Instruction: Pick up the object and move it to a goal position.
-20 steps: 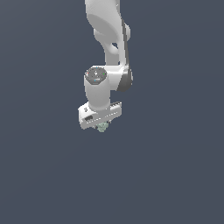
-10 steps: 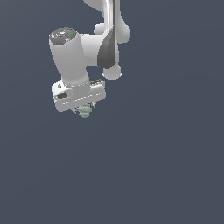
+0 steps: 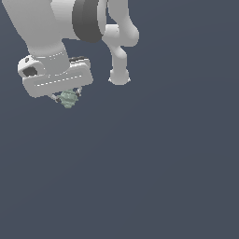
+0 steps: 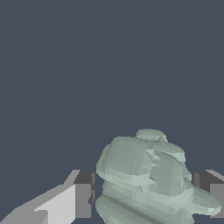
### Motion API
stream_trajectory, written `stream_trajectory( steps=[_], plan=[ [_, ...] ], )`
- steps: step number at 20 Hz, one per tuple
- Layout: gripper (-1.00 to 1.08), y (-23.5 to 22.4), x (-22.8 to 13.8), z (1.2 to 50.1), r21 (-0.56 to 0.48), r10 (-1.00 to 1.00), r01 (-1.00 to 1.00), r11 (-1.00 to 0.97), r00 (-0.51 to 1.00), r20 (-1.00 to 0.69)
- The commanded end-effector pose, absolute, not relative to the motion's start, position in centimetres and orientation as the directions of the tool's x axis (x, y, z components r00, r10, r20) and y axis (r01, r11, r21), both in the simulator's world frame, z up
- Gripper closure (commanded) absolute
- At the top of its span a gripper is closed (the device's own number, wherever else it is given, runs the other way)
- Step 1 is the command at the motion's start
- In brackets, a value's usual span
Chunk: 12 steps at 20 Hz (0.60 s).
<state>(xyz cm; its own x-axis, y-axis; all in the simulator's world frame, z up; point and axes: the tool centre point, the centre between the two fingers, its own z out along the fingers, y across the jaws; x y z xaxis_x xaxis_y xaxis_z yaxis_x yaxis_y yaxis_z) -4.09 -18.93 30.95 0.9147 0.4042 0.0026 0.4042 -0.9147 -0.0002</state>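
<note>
— Where's the object (image 3: 68,99)?
— Tucked under the white gripper (image 3: 67,96), high at the exterior view's left, hanging clear above the plain dark grey-blue ground (image 3: 154,168). Pale grey-green, lumpy, narrower than the hand above it.

— And the hand itself?
— Clamped on the object. Two thin fingers (image 3: 57,98) pressed against either side of the blob, lower part of it poking out below the tips.

— Same from the wrist?
— Yes. Blob (image 4: 148,179) filling the near part of the wrist view, ridged and bumpy, wedged between a grey finger pad (image 4: 82,200) on one side and a second pad (image 4: 214,197) on the other. Touching both, as far as can be seen. Nothing but flat dark ground (image 4: 109,65) behind.

— Rest of the arm?
— Big white link with a dark grey band (image 3: 87,19) at the top of the exterior view, slimmer white links (image 3: 119,51) farther back, just right of the hand.
</note>
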Motion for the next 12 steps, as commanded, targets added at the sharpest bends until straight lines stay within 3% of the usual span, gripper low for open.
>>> stream_trajectory(
  steps=[1,12],
  plan=[
    [1.08,-20.1,-4.3,32.6,-0.001,0.405,0.405,-0.914,0.914,0.001],
    [1.08,-22.3,-4.6,35.5,0.0,0.405,0.405,-0.914,0.914,0.0]
  ],
)
